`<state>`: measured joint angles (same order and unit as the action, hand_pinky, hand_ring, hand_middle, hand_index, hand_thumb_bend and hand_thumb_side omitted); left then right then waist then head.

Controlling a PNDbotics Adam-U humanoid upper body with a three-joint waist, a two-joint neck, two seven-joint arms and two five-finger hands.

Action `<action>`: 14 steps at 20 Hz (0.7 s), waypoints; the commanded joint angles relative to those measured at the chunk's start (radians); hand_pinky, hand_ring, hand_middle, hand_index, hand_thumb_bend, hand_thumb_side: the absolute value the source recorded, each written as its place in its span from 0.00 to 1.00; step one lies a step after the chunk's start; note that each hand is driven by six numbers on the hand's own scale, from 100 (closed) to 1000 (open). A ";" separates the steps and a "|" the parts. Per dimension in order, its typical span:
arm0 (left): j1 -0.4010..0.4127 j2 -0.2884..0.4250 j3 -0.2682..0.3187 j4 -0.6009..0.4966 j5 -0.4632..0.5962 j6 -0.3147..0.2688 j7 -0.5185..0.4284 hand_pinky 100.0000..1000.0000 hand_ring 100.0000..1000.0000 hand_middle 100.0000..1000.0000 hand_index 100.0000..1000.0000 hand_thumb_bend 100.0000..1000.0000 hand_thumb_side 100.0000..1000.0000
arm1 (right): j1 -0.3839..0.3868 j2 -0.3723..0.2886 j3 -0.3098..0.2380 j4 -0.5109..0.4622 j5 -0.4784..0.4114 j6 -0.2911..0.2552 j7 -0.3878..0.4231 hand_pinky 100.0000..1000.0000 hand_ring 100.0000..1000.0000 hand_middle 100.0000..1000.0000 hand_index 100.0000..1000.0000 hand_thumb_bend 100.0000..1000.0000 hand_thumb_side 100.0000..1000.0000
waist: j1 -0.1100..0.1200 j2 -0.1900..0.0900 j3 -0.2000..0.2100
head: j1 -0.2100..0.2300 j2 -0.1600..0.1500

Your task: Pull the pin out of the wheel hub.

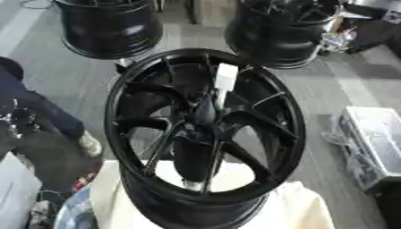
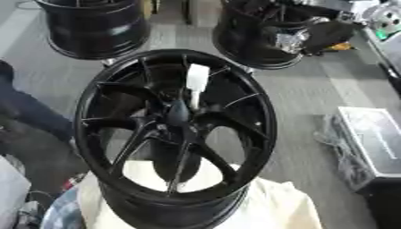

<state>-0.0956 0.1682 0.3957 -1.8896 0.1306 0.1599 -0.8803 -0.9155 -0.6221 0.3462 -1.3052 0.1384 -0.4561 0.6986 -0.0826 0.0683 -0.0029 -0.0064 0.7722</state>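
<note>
a: what do you see in the left eye view?

b: a black wheel hub (image 1: 205, 134) stands before me, its face tilted up toward my head, and it rests on a pale cloth (image 1: 305, 210). a white pin (image 1: 225, 80) sticks out above the centre of the hub, between the upper spokes. its lower end goes down toward the middle of the wheel; how deep it sits there i cannot tell. two more black rims (image 1: 109, 27) stand on the grey floor (image 1: 329, 85) behind, well apart from my wheel. a grey box (image 1: 380, 143) lies on the floor at the right.

a: and your hands in this view?

b: i find part of my right hand here, at the upper right edge, spread and not pinching anything.

a: now the right eye view?

b: it shows nearly the same. the pin is in the same place on the hub, white against the dark spokes, and nothing touches it. also here part of my right hand shows, at the top right edge.

a: so how far is the task?

b: i judge that it is at the very beginning. the pin is in the hub, not pulled out. all is left to do: bring one hand to the pin, close the fingers around its white upper part, and draw it out along its own line, away from the centre.
</note>
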 commanded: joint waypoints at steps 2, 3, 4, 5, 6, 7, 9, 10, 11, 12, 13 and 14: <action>-0.007 0.020 -0.006 -0.011 -0.004 -0.002 -0.009 0.64 0.52 0.61 0.72 0.00 0.83 | -0.046 0.066 0.010 0.064 0.025 -0.021 0.053 0.80 0.76 0.82 0.92 0.00 0.70 | 0.007 -0.013 0.007 | -0.008 -0.002; -0.007 0.019 -0.006 -0.010 -0.005 -0.004 -0.010 0.64 0.52 0.61 0.72 0.00 0.83 | -0.049 0.083 0.013 0.077 0.030 -0.025 0.059 0.80 0.76 0.82 0.92 0.00 0.73 | 0.008 -0.012 0.009 | -0.009 -0.002; -0.007 0.019 -0.006 -0.010 -0.005 -0.005 -0.011 0.64 0.52 0.61 0.72 0.00 0.83 | -0.052 0.099 0.016 0.091 0.037 -0.028 0.065 0.80 0.76 0.82 0.92 0.00 0.73 | 0.008 -0.011 0.010 | -0.010 -0.002; -0.007 0.019 -0.006 -0.010 -0.005 -0.006 -0.011 0.64 0.52 0.61 0.72 0.00 0.83 | -0.054 0.113 0.017 0.103 0.043 -0.031 0.070 0.80 0.77 0.82 0.92 0.00 0.75 | 0.009 -0.010 0.011 | -0.010 -0.002; -0.008 0.018 -0.006 -0.009 -0.005 -0.007 -0.012 0.64 0.52 0.61 0.72 0.00 0.83 | -0.055 0.128 0.018 0.115 0.049 -0.034 0.075 0.80 0.77 0.82 0.92 0.00 0.76 | 0.009 -0.009 0.012 | -0.011 -0.002; -0.008 0.018 -0.006 -0.009 -0.005 -0.007 -0.013 0.64 0.52 0.61 0.72 0.00 0.83 | -0.056 0.139 0.018 0.125 0.054 -0.036 0.079 0.80 0.77 0.82 0.92 0.00 0.79 | 0.010 -0.009 0.013 | -0.011 -0.002; -0.010 0.017 -0.007 -0.008 -0.006 -0.008 -0.015 0.64 0.52 0.61 0.72 0.00 0.83 | -0.059 0.162 0.020 0.144 0.065 -0.041 0.089 0.80 0.77 0.82 0.92 0.00 0.82 | 0.010 -0.008 0.015 | -0.012 -0.002; -0.010 0.017 -0.007 -0.008 -0.006 -0.008 -0.015 0.64 0.52 0.61 0.72 0.00 0.83 | -0.061 0.172 0.020 0.151 0.070 -0.042 0.092 0.80 0.77 0.82 0.93 0.00 0.82 | 0.011 -0.007 0.016 | -0.012 -0.002; -0.011 0.017 -0.007 -0.008 -0.005 -0.009 -0.016 0.64 0.52 0.61 0.72 0.00 0.83 | -0.062 0.179 0.021 0.157 0.071 -0.045 0.096 0.80 0.78 0.83 0.93 0.00 0.84 | 0.011 -0.007 0.017 | -0.012 -0.002; -0.011 0.017 -0.007 -0.007 -0.005 -0.009 -0.016 0.64 0.52 0.61 0.72 0.00 0.83 | -0.063 0.185 0.020 0.162 0.077 -0.045 0.099 0.80 0.78 0.83 0.93 0.00 0.85 | 0.012 -0.007 0.018 | -0.012 -0.002; -0.011 0.017 -0.008 -0.007 -0.005 -0.010 -0.017 0.64 0.52 0.61 0.72 0.00 0.83 | -0.064 0.189 0.020 0.166 0.083 -0.045 0.101 0.80 0.79 0.84 0.94 0.00 0.85 | 0.012 -0.006 0.019 | -0.012 -0.002; -0.012 0.017 -0.008 -0.007 -0.004 -0.010 -0.017 0.64 0.52 0.61 0.72 0.00 0.83 | -0.065 0.193 0.021 0.168 0.091 -0.045 0.103 0.80 0.79 0.85 0.94 0.00 0.86 | 0.012 -0.006 0.020 | -0.013 -0.002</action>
<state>-0.0961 0.1680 0.3913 -1.8859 0.1274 0.1517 -0.8944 -0.9521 -0.4195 0.3734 -1.1373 0.2203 -0.4416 0.7386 -0.0767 0.0702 0.0163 -0.0186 0.7722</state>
